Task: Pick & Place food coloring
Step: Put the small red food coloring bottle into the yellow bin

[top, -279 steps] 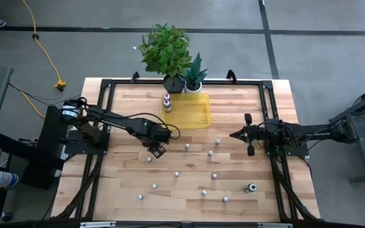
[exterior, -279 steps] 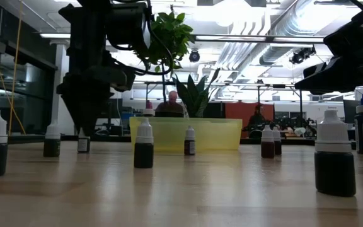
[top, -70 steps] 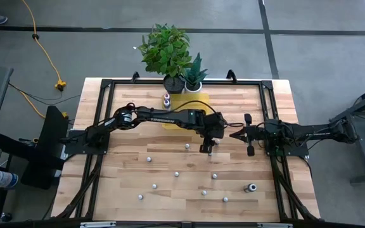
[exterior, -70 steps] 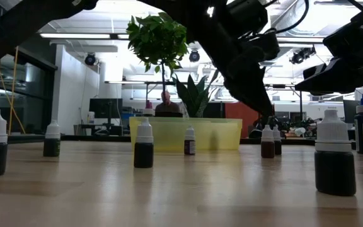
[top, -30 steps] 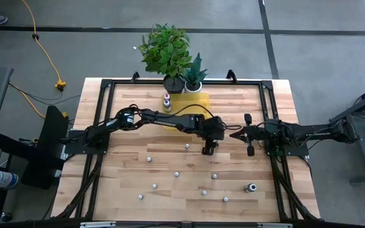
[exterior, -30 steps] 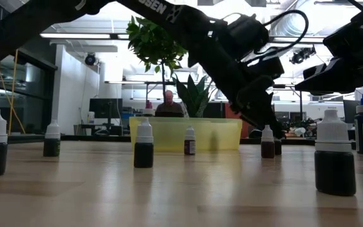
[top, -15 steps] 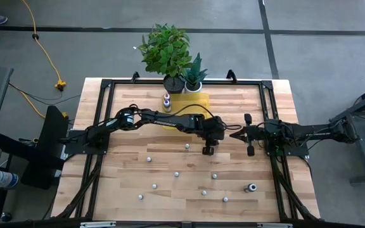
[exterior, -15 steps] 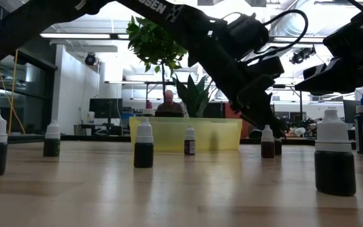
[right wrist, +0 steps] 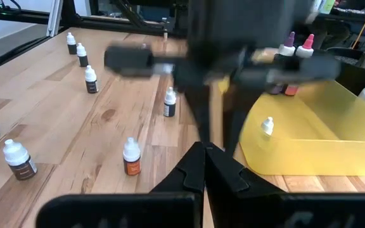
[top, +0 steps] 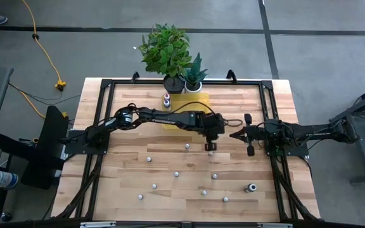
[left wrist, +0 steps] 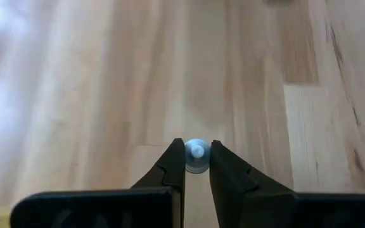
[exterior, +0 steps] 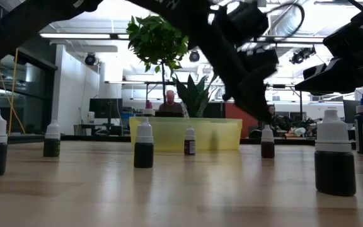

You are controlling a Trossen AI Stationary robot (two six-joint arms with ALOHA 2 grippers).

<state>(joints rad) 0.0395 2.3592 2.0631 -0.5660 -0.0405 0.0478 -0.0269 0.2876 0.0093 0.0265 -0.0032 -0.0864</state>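
My left gripper [top: 210, 146] [left wrist: 197, 158] hangs over the middle of the table, right of centre, shut on one tiny food coloring bottle. Only the bottle's whitish cap [left wrist: 197, 154] shows. Several more tiny bottles stand scattered on the near half of the table, such as one [top: 187, 146] just left of the gripper and another [exterior: 268, 144]. A larger dark bottle [top: 251, 187] stands near the right edge. The yellow tray [top: 192, 115] lies at the far middle, partly under the left arm. My right gripper [top: 233, 134] [right wrist: 204, 152] waits, shut, to the right of the left gripper. My left gripper pinches the tiny bottle by its whitish cap [left wrist: 197, 154] between its two fingers [left wrist: 173, 166], coming from above and pointing down. The bottle's body is hidden under the cap. The bottle hangs upright, lifted clear of the table.
Two plant pots [top: 184, 84] stand at the far edge behind the tray. Coloured-cap bottles [top: 166, 99] stand by the tray's far left corner, and one tiny bottle [right wrist: 267, 125] is inside the tray. A black frame [top: 106, 88] rims the table. People sit in the room beyond [exterior: 169, 104].
My left gripper has risen from the table and moved well across toward the right gripper, carrying a tiny bottle with it. In the low view, the bottle that stood right beside the one at right of centre is gone from the table. The right arm stayed still.
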